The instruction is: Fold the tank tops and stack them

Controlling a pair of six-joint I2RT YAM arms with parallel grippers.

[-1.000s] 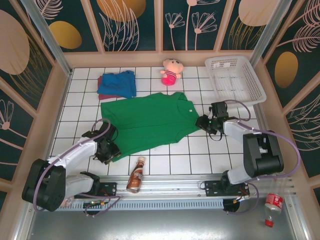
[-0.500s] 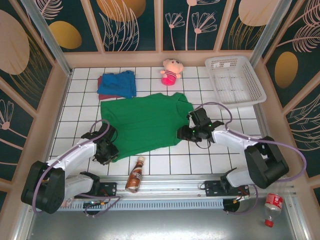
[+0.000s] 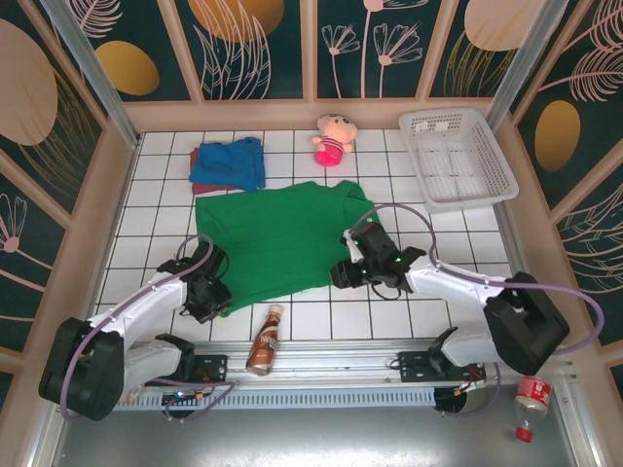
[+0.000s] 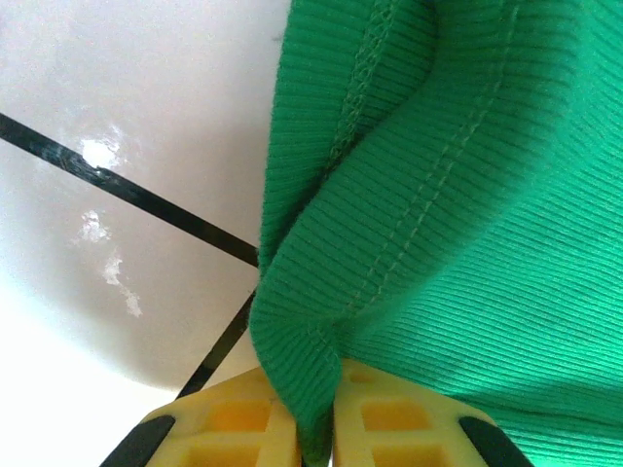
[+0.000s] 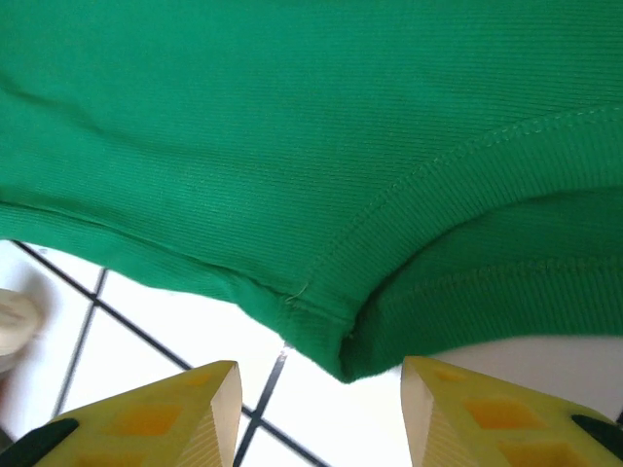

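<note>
The left gripper (image 4: 318,433) pinches a hem fold of the soft green ribbed cloth tank top (image 3: 277,238), which spreads away ahead of it. The right gripper (image 5: 321,409) stands open, a stitched corner just before its jaws. The cloth looks light and limp, so it is best held by the seamed corners.

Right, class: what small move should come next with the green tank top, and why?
Probably the right gripper nudges forward and closes: its jaws stand open with the hem of the green tank top between them, while the left gripper pinches its edge.
</note>
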